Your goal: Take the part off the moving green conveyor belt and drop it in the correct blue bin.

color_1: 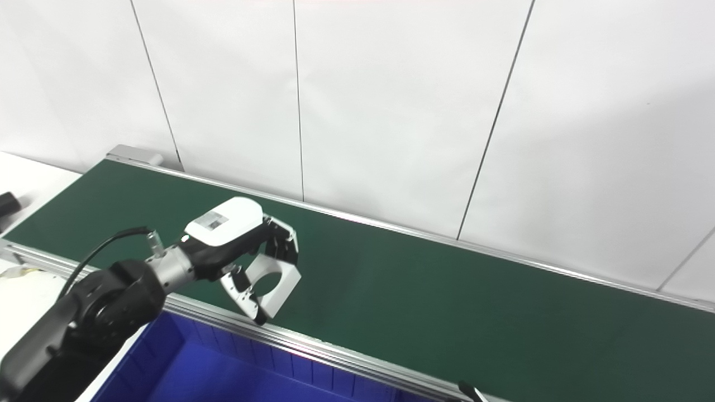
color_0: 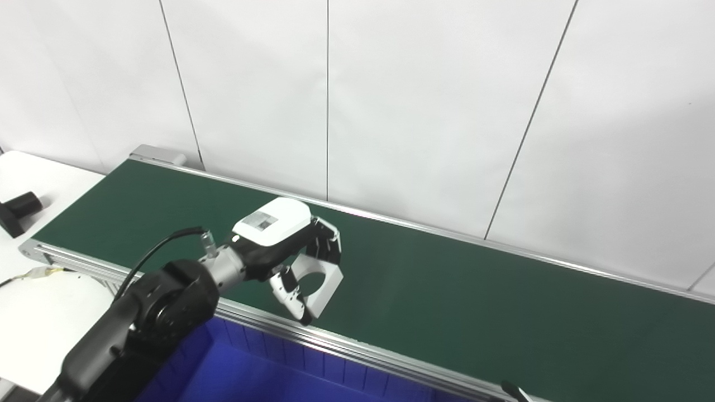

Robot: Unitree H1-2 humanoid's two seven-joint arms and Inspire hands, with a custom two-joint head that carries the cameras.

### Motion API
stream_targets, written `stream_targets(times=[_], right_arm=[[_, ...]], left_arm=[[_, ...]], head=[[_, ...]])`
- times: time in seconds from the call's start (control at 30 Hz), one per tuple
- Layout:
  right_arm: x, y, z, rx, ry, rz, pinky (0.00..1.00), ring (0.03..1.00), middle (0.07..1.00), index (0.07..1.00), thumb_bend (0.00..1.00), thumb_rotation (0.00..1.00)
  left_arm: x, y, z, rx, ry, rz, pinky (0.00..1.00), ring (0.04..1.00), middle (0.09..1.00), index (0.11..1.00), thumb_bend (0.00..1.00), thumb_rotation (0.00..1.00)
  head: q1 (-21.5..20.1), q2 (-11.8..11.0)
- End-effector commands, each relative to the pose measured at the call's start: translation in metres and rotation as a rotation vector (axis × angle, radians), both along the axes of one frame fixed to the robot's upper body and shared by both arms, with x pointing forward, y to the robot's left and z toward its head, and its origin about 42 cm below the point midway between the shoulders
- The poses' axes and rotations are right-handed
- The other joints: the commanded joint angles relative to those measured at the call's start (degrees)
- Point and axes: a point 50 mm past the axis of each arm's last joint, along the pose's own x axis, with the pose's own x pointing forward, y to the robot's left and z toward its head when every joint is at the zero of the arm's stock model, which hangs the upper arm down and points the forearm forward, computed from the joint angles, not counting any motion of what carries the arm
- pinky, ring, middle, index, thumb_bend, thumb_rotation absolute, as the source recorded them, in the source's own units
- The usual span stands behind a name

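The white part (color_0: 319,277) is clasped by the left hand (color_0: 290,251) over the conveyor belt's (color_0: 447,296) near edge and could be dropped short of the blue bin (color_0: 268,374) if released early.

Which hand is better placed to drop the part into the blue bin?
Left, probably. The left hand is shut on the white part at the belt's near edge, just beyond the blue bin. The right hand is out of view.

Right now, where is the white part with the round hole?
The white part is held in the left hand, above the near edge of the green belt, just beyond the blue bin.
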Motion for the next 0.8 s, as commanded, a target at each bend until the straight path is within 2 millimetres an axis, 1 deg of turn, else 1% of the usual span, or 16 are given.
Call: stream_targets(times=[0.0,0.03,0.07,0.1,0.13,0.3,0.33,0.37,0.4,0.43,0.47,0.5,0.53,0.57,0.63,0.77], right_arm=[[0.001,-0.003,0.014,0.014,-0.053,-0.001,0.65,0.735,0.782,0.873,0.18,0.0],[0.001,-0.004,0.016,0.014,-0.056,0.0,0.66,0.737,0.782,0.873,0.18,0.0],[0.001,-0.004,0.017,0.014,-0.058,0.0,0.66,0.737,0.782,0.874,0.19,0.0],[0.001,-0.005,0.019,0.012,-0.061,0.0,0.66,0.737,0.783,0.874,0.19,0.0],[0.0,-0.006,0.022,0.01,-0.065,0.0,0.66,0.738,0.782,0.874,0.19,0.0],[0.001,-0.009,0.029,0.009,-0.078,-0.002,0.66,0.727,0.774,0.872,0.23,0.0],[0.001,-0.011,0.029,0.009,-0.079,-0.002,0.66,0.724,0.771,0.872,0.24,0.0],[0.001,-0.011,0.029,0.009,-0.079,-0.001,0.66,0.724,0.771,0.872,0.24,0.0],[0.002,-0.013,0.027,0.009,-0.076,-0.001,0.66,0.723,0.771,0.872,0.24,0.0],[0.003,-0.014,0.026,0.009,-0.074,0.0,0.66,0.724,0.772,0.873,0.25,0.0],[0.004,-0.015,0.024,0.012,-0.068,0.0,0.66,0.724,0.772,0.873,0.25,0.01],[0.005,-0.016,0.023,0.015,-0.064,0.0,0.66,0.727,0.775,0.874,0.26,0.09],[0.006,-0.018,0.021,0.016,-0.062,0.0,0.66,0.728,0.775,0.875,0.27,0.12],[0.006,-0.018,0.021,0.016,-0.061,0.0,0.66,0.728,0.776,0.874,0.28,0.21],[0.008,-0.02,0.018,0.019,-0.058,-0.006,0.65,0.725,0.771,0.866,0.32,0.35],[0.011,-0.022,0.018,0.019,-0.057,-0.007,0.64,0.722,0.766,0.86,0.34,0.4]], left_arm=[[-0.011,0.0,0.011,-0.023,-0.02,0.0,0.36,0.409,0.46,0.516,0.5,0.0],[-0.015,-0.001,0.011,-0.028,-0.012,-0.003,0.35,0.407,0.456,0.516,0.5,0.0],[-0.018,-0.001,0.012,-0.03,-0.008,-0.004,0.35,0.404,0.458,0.518,0.5,0.0],[-0.022,-0.002,0.012,-0.039,-0.007,-0.008,0.35,0.402,0.458,0.519,0.5,0.0],[-0.025,-0.004,0.013,-0.054,-0.006,-0.014,0.34,0.4,0.46,0.519,0.5,0.0],[-0.039,-0.008,0.012,-0.11,-0.009,-0.048,0.34,0.403,0.461,0.516,0.5,0.0],[-0.041,-0.009,0.011,-0.12,-0.008,-0.056,0.34,0.403,0.459,0.515,0.5,0.0],[-0.042,-0.01,0.011,-0.127,-0.008,-0.061,0.34,0.403,0.458,0.515,0.5,0.0],[-0.044,-0.01,0.008,-0.139,-0.006,-0.067,0.34,0.403,0.458,0.515,0.5,0.0],[-0.045,-0.01,0.007,-0.146,-0.004,-0.071,0.36,0.409,0.46,0.514,0.5,0.0],[-0.046,-0.011,0.004,-0.159,0.002,-0.075,0.36,0.412,0.462,0.514,0.5,0.0],[-0.047,-0.011,0.002,-0.167,0.005,-0.079,0.38,0.418,0.465,0.512,0.5,0.0],[-0.049,-0.012,-0.001,-0.178,0.01,-0.084,0.38,0.42,0.467,0.512,0.5,0.0],[-0.05,-0.012,-0.002,-0.185,0.013,-0.089,0.37,0.42,0.469,0.511,0.5,0.0],[-0.052,-0.014,-0.011,-0.2,0.028,-0.091,0.35,0.411,0.466,0.512,0.5,0.0],[-0.053,-0.017,-0.019,-0.221,0.054,-0.096,0.33,0.407,0.462,0.513,0.5,0.0]], head=[[-0.16,1.03],[-0.18,1.62],[-0.18,1.62],[-0.15,3.57],[-0.6,4.88],[-1.59,8.62],[-2.15,9.91],[-2.15,9.91],[-2.41,11.47],[-2.41,11.47],[-2.49,12.65],[-2.52,12.96],[-2.52,13.44],[-2.55,13.64],[-2.64,14.51],[-2.53,15.66]])
